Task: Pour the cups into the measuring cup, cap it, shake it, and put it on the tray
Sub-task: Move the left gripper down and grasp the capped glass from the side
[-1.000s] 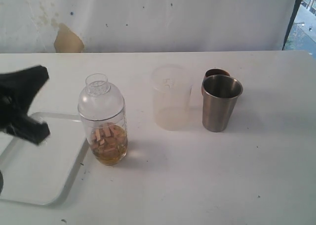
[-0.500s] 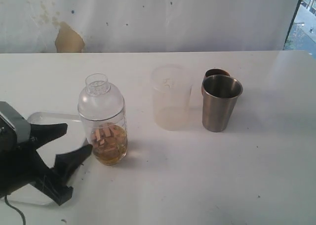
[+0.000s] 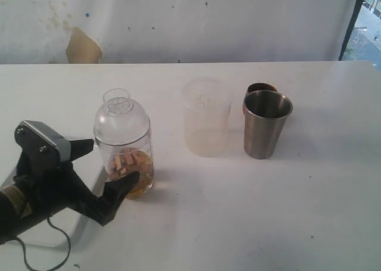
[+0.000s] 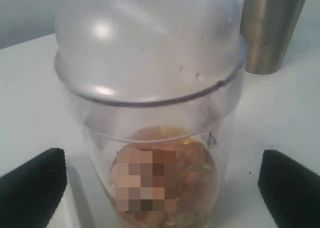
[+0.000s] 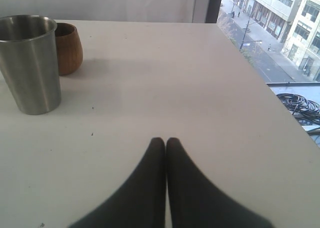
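Clear plastic, capped and part-full: the measuring cup [image 3: 122, 141] stands on the table [image 3: 196, 223], just beside the tray [image 3: 37, 240].
The left gripper [image 3: 111, 161] has its jaws wide apart either side of the cup's base, not clamped. The thin, slick wall will likely flex, so grip low, under the domed lid [image 3: 121, 117]. Amber liquid with pale chunks fills the bottom. The frosted tumbler [image 3: 206, 119] and the steel cup [image 3: 266, 125] look empty, and the right gripper [image 5: 166, 143] has its fingers pressed together.

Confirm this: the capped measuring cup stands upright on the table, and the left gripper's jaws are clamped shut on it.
Not right. The left gripper's jaws are open, one on each side of the measuring cup and clear of its wall; the left wrist view shows the gaps. The capped cup does stand upright on the table.
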Available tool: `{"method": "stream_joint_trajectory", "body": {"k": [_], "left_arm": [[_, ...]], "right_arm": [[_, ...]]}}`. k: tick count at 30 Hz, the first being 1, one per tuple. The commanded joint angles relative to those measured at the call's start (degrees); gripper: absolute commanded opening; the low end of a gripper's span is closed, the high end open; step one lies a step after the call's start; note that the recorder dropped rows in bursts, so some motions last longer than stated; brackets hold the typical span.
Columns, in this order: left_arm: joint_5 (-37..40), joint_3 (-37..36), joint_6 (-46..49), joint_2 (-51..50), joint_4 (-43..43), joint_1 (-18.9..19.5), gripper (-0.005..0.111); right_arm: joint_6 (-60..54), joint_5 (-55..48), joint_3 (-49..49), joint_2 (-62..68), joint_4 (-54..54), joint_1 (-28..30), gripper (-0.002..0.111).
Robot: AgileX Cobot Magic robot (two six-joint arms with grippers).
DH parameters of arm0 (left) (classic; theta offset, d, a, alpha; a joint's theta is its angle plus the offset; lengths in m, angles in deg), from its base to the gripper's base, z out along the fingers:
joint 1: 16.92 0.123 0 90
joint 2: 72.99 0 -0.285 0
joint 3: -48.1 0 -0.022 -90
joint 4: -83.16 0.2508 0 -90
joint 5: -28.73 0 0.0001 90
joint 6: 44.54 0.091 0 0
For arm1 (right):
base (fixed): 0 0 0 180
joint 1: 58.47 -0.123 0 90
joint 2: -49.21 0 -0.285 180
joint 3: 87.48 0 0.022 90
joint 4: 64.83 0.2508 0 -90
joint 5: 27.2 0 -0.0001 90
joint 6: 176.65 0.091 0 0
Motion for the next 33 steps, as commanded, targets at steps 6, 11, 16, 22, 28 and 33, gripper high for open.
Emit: {"method": "stream_joint_trajectory", "body": {"k": [6,11,16,22,28,33], "left_arm": [[-1.8,6.0,0.0,-9.4,-0.2,-0.3,0.105],[-4.0,8.0,0.0,-9.7,0.4,-0.3,0.105],[-4.0,9.4,0.0,-9.9,0.4,-0.3,0.105],[-5.9,9.4,5.0,-11.8,0.4,-0.3,0.105],[-8.7,9.4,6.3,-13.4,0.0,-0.3,0.105],[-11.9,9.5,4.7,-13.9,-2.4,-0.3,0.105]], "right_arm": [[0.2,0.3,-0.3,-0.4,-0.1,0.4,0.000],[0.2,0.3,-0.3,-0.4,-0.1,0.4,0.000],[0.2,0.3,-0.3,-0.4,-0.1,0.4,0.000],[0.2,0.3,-0.3,-0.4,-0.1,0.4,0.000],[0.2,0.3,-0.3,-0.4,-0.1,0.4,0.000],[0.2,0.3,-0.3,-0.4,-0.1,0.4,0.000]]}}
